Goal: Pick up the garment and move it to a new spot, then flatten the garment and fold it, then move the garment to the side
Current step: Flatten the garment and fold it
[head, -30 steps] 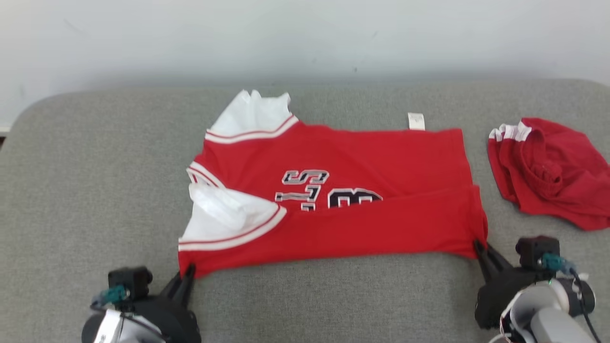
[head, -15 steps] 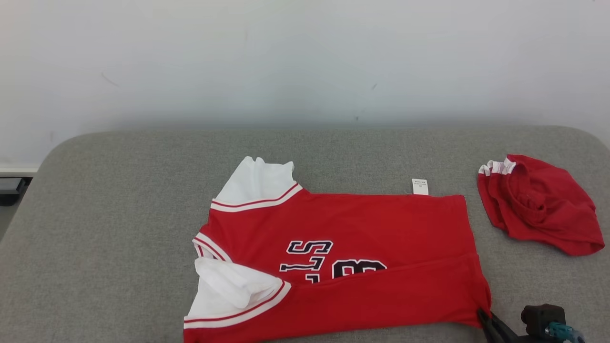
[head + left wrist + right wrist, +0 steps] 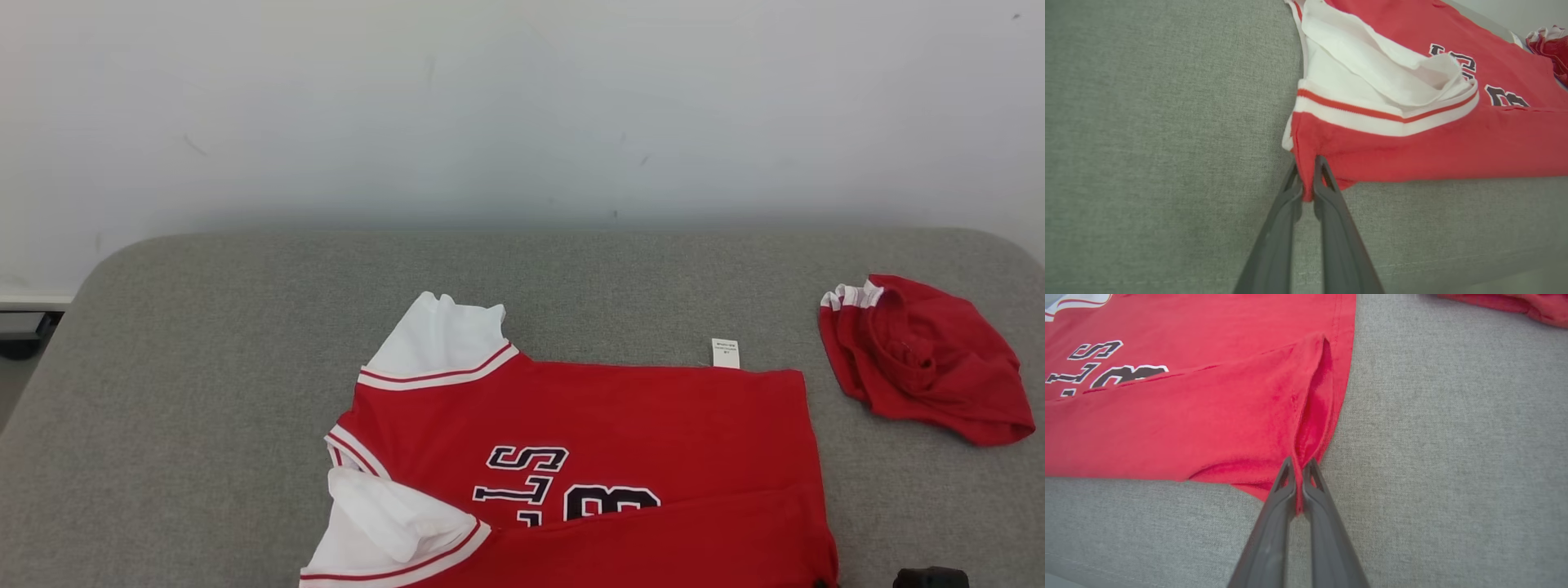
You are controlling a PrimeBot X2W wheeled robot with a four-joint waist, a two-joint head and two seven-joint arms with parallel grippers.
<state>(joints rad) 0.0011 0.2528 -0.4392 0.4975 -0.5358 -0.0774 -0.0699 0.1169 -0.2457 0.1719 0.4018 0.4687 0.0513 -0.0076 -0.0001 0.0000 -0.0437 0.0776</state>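
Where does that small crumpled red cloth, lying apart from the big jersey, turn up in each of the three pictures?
Head view: the crumpled red cloth lies at the right on the grey cushion.
Left wrist view: the cloth is a sliver in the top right corner.
Right wrist view: the cloth is a strip along the top edge, at the right.
Shared landmark: the black lettering on the red jersey.

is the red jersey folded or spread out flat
Partly folded: the jersey has its near edge doubled over its body, hiding the bottom of the lettering.
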